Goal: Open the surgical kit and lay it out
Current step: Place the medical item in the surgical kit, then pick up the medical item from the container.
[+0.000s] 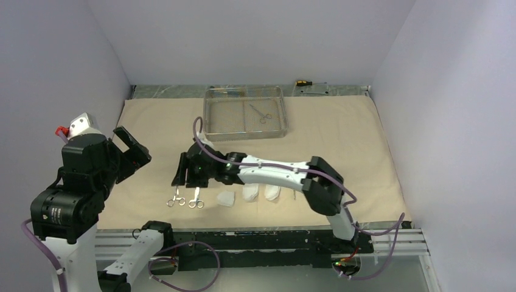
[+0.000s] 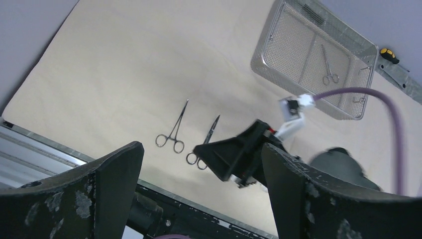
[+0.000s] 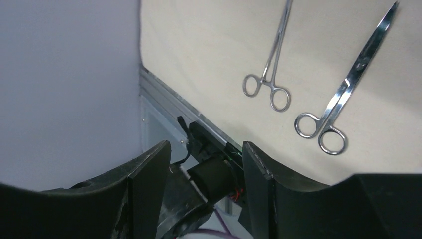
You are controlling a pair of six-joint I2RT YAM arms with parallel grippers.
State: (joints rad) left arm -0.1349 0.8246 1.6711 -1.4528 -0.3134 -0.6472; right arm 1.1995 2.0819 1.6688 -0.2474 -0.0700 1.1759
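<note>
The beige wrap cloth [image 1: 341,134] lies spread flat over the table. The steel mesh tray [image 1: 246,135] stands at the back centre with one ring-handled clamp [image 1: 263,114] inside. Another clamp and a pair of scissors lie side by side near the cloth's front edge. Three white gauze pads [image 1: 226,199] [image 1: 250,193] [image 1: 271,193] lie in a row to their right. My right gripper [image 1: 187,170] is open and empty just above the clamp and scissors. My left gripper [image 1: 131,152] is open and empty, raised over the cloth's left part. I cannot make out the tweezers.
A yellow-handled screwdriver [image 1: 302,82] lies behind the tray on the bare table strip, and it also shows in the left wrist view [image 2: 388,55]. A purple cable loops from my right arm [image 2: 393,114]. The metal rail [image 1: 255,234] runs along the near edge.
</note>
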